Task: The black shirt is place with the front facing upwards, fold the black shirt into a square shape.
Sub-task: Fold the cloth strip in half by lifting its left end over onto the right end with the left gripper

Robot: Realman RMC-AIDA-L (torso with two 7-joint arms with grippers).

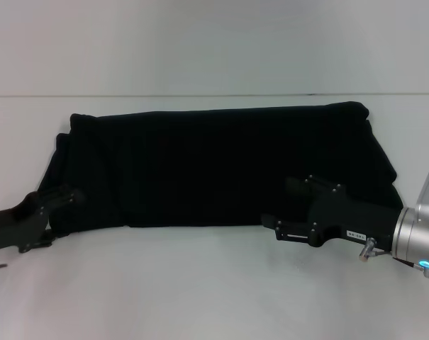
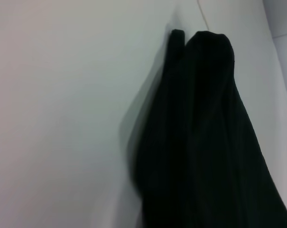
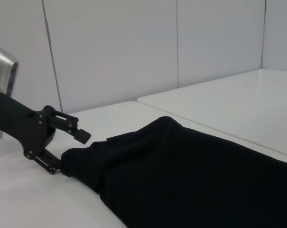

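The left tool [image 1: 62, 200] sits at about 8 o'clock in the head view, pressed against the lower left corner of the black shirt [image 1: 221, 166]. From the right wrist view this left tool [image 3: 69, 142] shows 1 finger above the cloth edge and 1 below it, open at the corner of the black shirt [image 3: 190, 180]. The right tool [image 1: 288, 212] lies at about 4 o'clock, its black body overlapping the shirt's near edge; black against black makes its fingertips hard to pick out, but it is open and grips nothing.

The shirt lies across the middle of the white desk [image 1: 200, 290] as a wide, roughly rectangular band, folded over on itself, with soft rounded corners and faint lengthwise creases. No print or label shows. In the left wrist view only a draped, matte fold of the black shirt [image 2: 200, 142] is visible, cut off by the frame.
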